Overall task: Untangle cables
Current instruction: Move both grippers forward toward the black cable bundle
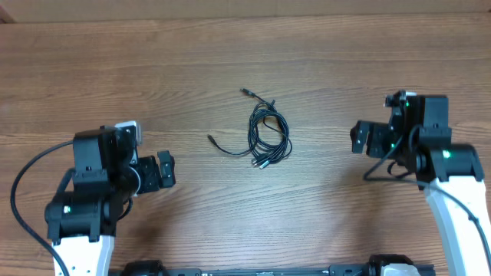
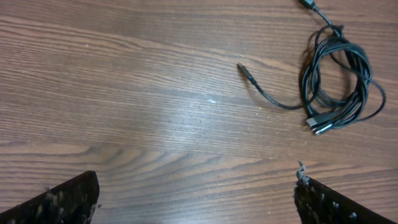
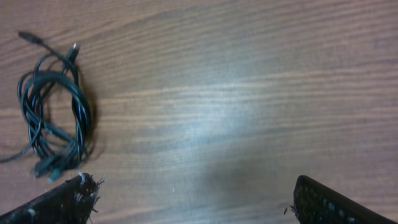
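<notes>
The cables lie as a small tangled coil of thin black cords at the middle of the wooden table, with loose plug ends pointing up and left. The coil shows in the left wrist view at upper right and in the right wrist view at left. My left gripper is open and empty, well left of the coil; its fingertips frame bare wood. My right gripper is open and empty, to the right of the coil, over bare wood.
The wooden table extends all around the coil. The thick black arm cables hang beside the left arm and near the right arm.
</notes>
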Motion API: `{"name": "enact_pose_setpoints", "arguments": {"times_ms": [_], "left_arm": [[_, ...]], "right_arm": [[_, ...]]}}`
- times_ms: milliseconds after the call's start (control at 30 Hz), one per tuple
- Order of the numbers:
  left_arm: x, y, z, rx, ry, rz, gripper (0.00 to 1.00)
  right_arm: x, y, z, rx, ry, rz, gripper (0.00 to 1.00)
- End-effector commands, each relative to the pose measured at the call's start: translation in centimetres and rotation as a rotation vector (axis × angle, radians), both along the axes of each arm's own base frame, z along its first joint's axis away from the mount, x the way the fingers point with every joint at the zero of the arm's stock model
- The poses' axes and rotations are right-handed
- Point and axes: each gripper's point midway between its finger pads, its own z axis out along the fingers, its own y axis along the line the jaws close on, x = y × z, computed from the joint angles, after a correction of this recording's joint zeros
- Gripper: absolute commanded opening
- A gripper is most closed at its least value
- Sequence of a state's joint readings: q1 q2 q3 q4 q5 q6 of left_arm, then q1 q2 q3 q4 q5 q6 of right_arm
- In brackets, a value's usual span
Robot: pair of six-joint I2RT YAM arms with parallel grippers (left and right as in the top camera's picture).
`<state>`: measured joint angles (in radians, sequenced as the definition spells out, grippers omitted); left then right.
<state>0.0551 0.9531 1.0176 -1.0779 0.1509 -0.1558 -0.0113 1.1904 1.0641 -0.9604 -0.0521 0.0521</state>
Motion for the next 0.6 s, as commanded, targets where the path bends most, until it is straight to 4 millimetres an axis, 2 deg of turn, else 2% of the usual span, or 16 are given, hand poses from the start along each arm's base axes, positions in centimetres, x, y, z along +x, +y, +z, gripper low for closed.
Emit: {"name": "enact_pose_setpoints", "arguments": {"times_ms": [0,133,200,333,433,567], "left_arm": [[0.5,-0.1,-0.1,-0.038,0.035,0.026,1.0],[1.6,-0.2,-1.1,-0.056,0.067,0.039,1.0],[2.9,-0.3,-1.1,-0.067,0.046,0.035,1.0],[5.2,-1.8,-0.5,-0.146,-0.02,-0.023,1.0],[6.1,-2.4,-0.3,-0.139,-0.041,-0.049,0.99],[6.5,-4.0,-0.1,-0.096,-0.063,-0.143,0.99]], "right_arm": [[1.0,0.5,0.5,0.021,-0.009,0.014,1.0],[1.3,2.3,0.8,0.111,-0.023,0.07,1.0],[2.1,4.0,1.8,0.189,-0.075,0.134,1.0],[3.5,6.2,3.8,0.282,-0.174,0.226,1.0],[3.9,7.3,4.2,0.257,-0.203,0.257,0.99],[4.3,9.1,3.8,0.169,-0.215,0.291,0.99]]}}
